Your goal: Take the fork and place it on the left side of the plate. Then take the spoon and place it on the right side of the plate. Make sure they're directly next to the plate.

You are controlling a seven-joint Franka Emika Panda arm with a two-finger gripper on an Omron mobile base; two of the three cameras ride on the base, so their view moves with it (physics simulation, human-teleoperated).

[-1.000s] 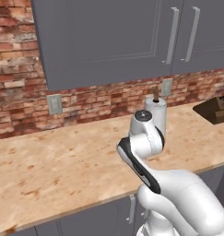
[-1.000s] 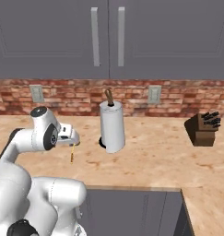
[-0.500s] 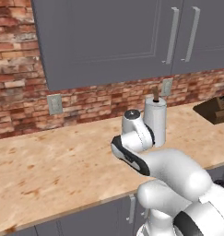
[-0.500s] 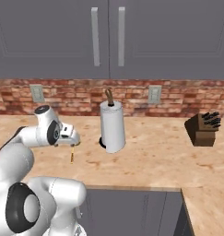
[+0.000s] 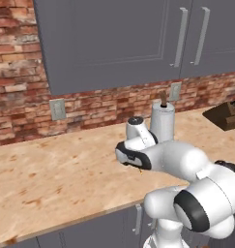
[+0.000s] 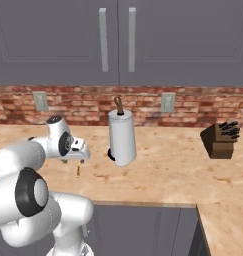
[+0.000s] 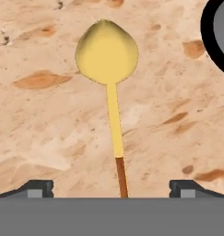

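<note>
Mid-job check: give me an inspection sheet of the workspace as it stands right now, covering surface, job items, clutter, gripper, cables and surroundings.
Surface: speckled tan counter.
Job's things: spoon flat on the counter, bowl pointing away from the hand, handle running back between the finger tips. Fork and plate: nothing seen.
Clutter: paper towel roll upright on a dark base beside the spoon; knife block far along the counter.
Gripper: gripper open, low over the spoon handle, fingers either side; contact cannot be told.
Cables: nothing seen.
Surroundings: brick backsplash with wall outlets, grey upper cabinets.
</note>
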